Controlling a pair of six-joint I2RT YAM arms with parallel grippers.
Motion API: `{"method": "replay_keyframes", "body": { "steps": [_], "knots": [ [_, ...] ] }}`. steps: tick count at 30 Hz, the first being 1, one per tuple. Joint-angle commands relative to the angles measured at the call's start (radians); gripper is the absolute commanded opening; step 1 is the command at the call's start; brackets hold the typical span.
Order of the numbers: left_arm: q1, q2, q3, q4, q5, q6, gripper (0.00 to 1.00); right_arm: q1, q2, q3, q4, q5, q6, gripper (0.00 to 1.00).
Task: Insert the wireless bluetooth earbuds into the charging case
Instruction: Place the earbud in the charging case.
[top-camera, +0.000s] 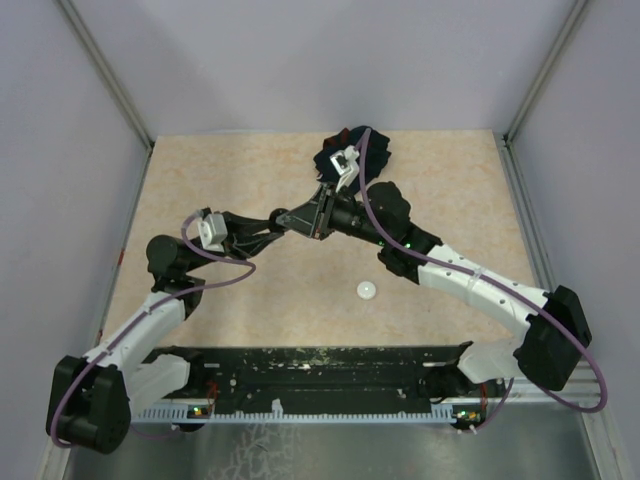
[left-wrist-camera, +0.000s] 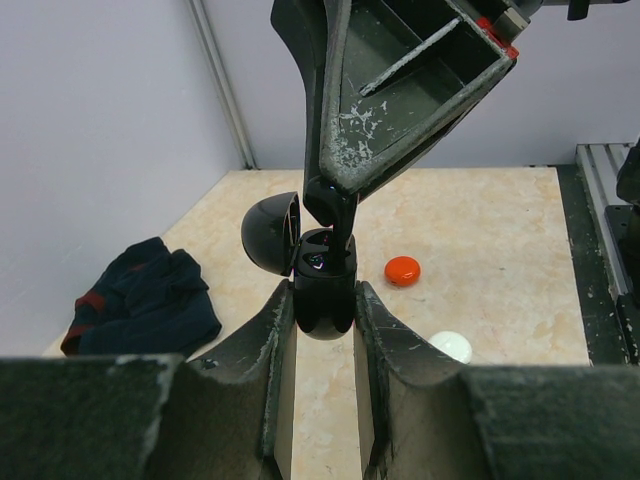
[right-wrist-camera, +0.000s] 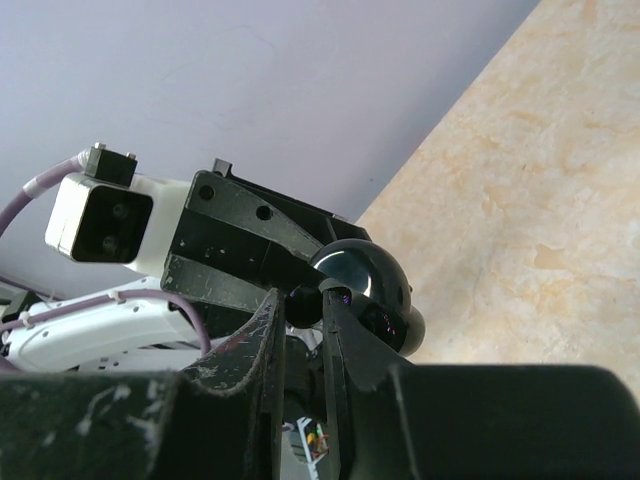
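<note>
Black and glossy, the charging case (left-wrist-camera: 325, 312) is sitting upright between the fingers of the left gripper (left-wrist-camera: 323, 292), which is clamping it from both sides just below its open mouth; the case is being held up off the tabletop (top-camera: 450, 200), and its domed lid (left-wrist-camera: 268, 236) is hanging open, hinged back to the left of the case body; the right gripper (left-wrist-camera: 332, 212) is reaching in to the case from the side, its jaws drawn narrow, almost together, and its tips are dipping into the case's open top; in the right wrist view a small dark rounded piece, the black earbud (right-wrist-camera: 303, 305), is showing pinched between those tips right beside the lid's dome; a faint purple glint is showing inside the case, but whether the earbud is seated in its well I cannot tell; in the left wrist view an orange-red puck (left-wrist-camera: 402, 270) is lying on the tabletop to the right of the case and beyond it, apart from it; a white puck (left-wrist-camera: 451, 346) is lying to the right of the case and nearer the camera; a dark navy cloth (left-wrist-camera: 140, 295), crumpled and showing some red, is lying well to the left of the case.
</note>
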Motion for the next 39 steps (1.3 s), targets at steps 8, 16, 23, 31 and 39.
{"method": "replay_keyframes", "body": {
  "steps": [8, 16, 23, 31, 39],
  "knots": [
    [0.001, -0.063, 0.016, -0.003, -0.04, 0.092, 0.0, -0.01, 0.017, -0.015, -0.124, 0.1, 0.083, 0.12],
    [0.001, -0.07, 0.031, -0.063, -0.021, 0.129, 0.0, 0.011, 0.04, 0.003, -0.14, 0.115, 0.086, 0.12],
    [-0.002, -0.055, 0.03, -0.045, -0.01, 0.101, 0.0, 0.011, 0.053, 0.03, -0.135, 0.112, 0.07, 0.16],
    [-0.002, -0.05, 0.035, -0.067, -0.023, 0.102, 0.0, 0.011, 0.043, 0.079, -0.137, 0.052, -0.017, 0.2],
    [-0.002, -0.023, 0.058, -0.07, 0.076, 0.07, 0.0, 0.011, 0.069, 0.142, -0.191, -0.065, -0.186, 0.2]
  ]
}}
